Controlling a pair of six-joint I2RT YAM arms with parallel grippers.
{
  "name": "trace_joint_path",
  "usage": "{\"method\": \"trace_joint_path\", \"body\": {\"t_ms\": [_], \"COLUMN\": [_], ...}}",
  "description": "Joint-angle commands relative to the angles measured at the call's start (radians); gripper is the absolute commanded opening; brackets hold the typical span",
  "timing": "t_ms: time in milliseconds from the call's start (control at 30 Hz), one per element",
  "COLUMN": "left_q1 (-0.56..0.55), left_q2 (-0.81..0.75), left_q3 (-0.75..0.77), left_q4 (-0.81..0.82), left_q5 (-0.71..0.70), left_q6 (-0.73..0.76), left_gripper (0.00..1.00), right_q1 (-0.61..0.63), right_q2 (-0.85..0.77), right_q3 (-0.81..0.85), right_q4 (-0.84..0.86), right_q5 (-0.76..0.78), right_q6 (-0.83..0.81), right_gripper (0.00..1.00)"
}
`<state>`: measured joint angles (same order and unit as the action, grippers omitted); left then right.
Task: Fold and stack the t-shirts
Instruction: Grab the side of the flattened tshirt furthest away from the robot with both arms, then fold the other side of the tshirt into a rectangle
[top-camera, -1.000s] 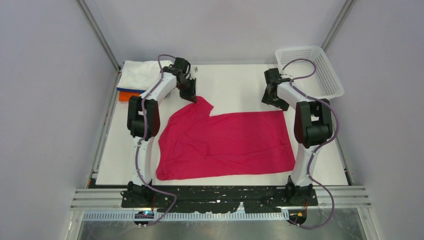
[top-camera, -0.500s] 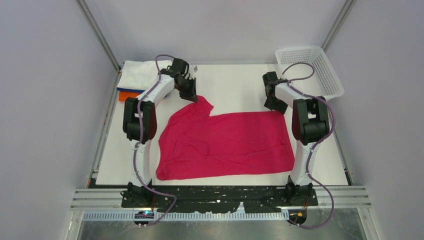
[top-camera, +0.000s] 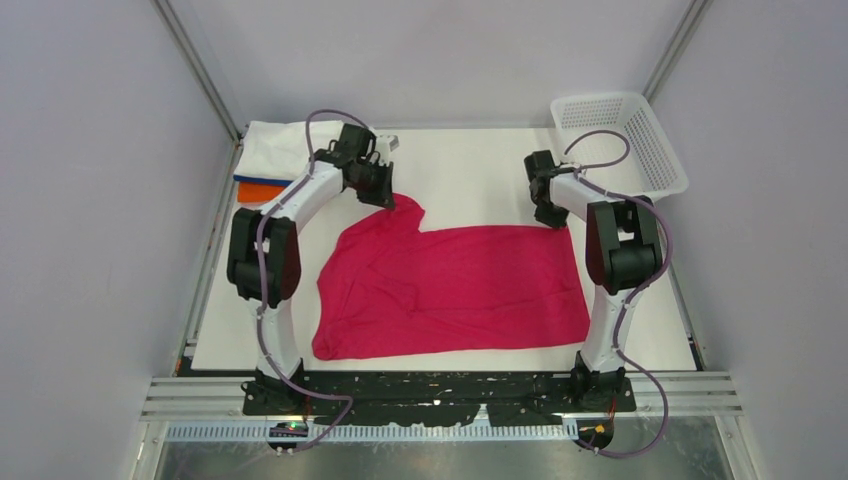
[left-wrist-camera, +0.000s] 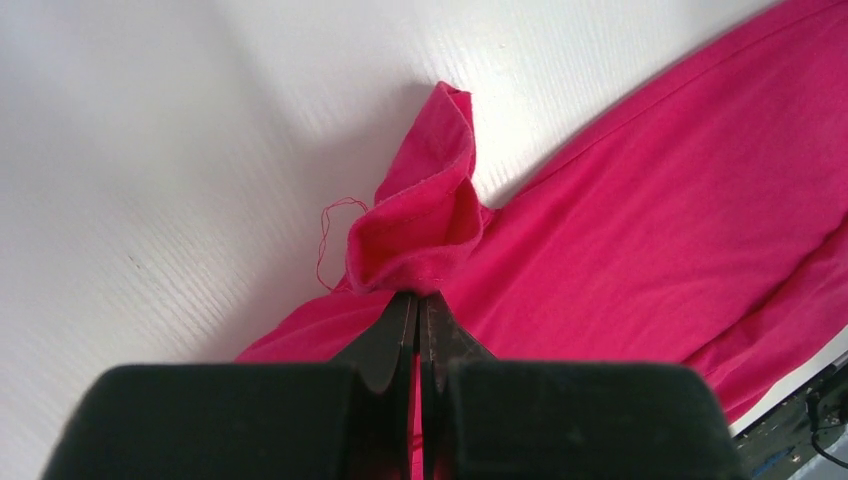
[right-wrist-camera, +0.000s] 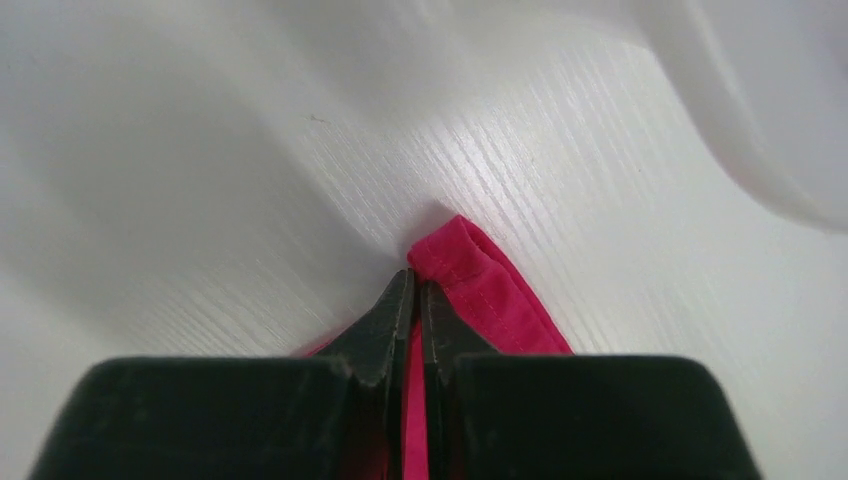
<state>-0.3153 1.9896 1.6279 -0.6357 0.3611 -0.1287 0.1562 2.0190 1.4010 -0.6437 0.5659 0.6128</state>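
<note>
A magenta-red t-shirt (top-camera: 460, 285) lies spread on the white table (top-camera: 470, 170), partly folded. My left gripper (top-camera: 385, 198) is shut on its far left corner, which bunches up past the fingertips (left-wrist-camera: 418, 292) in the left wrist view as a hemmed fold of the t-shirt (left-wrist-camera: 420, 225). My right gripper (top-camera: 553, 220) is shut on the far right corner; the pinched t-shirt hem (right-wrist-camera: 470, 280) pokes out beyond the gripper (right-wrist-camera: 414, 285). A folded white t-shirt (top-camera: 280, 145) tops a stack at the far left, with blue (top-camera: 250, 180) and orange (top-camera: 255, 192) edges showing below it.
A white mesh basket (top-camera: 625, 140) stands at the far right corner of the table. The arm bases sit on the black plate (top-camera: 440, 392) at the near edge. Grey walls enclose the table on three sides.
My right gripper dropped to the shirt's far right corner and shut on it. The left arm shifted slightly left and lifted its gripper, still holding its corner.
</note>
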Motion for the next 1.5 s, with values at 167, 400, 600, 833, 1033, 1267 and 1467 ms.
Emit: {"method": "trace_joint_path", "body": {"t_ms": [167, 400, 600, 833, 1033, 1267, 1467], "left_q1": [-0.072, -0.113, -0.159, -0.185, -0.202, -0.219, -0.249], "left_q2": [-0.163, -0.325, -0.501, -0.724, -0.889, -1.043, -1.19], "left_q3": [-0.133, -0.316, -0.513, -0.697, -0.815, -0.892, -0.968], "left_q4": [0.138, 0.236, 0.342, 0.383, 0.389, 0.324, 0.301], "left_q5": [-0.057, -0.093, -0.207, -0.245, -0.232, -0.272, -0.29], "left_q6": [0.079, 0.1, 0.098, 0.047, -0.016, -0.068, -0.113], "left_gripper": [0.0, 0.0, 0.0, 0.0, 0.0, 0.0, 0.0], "right_q1": [0.008, 0.016, 0.021, 0.021, 0.02, 0.023, 0.023], "right_q2": [-0.212, -0.339, -0.429, -0.524, -0.591, -0.665, -0.728], "right_q3": [-0.151, -0.274, -0.349, -0.416, -0.457, -0.491, -0.521], "right_q4": [0.159, 0.198, 0.196, 0.192, 0.188, 0.17, 0.138], "right_q5": [-0.012, -0.074, -0.078, -0.095, -0.107, -0.13, -0.133], "right_q6": [-0.075, -0.098, -0.123, -0.142, -0.147, -0.148, -0.151], "right_gripper": [0.05, 0.05, 0.05, 0.05, 0.05, 0.06, 0.06]}}
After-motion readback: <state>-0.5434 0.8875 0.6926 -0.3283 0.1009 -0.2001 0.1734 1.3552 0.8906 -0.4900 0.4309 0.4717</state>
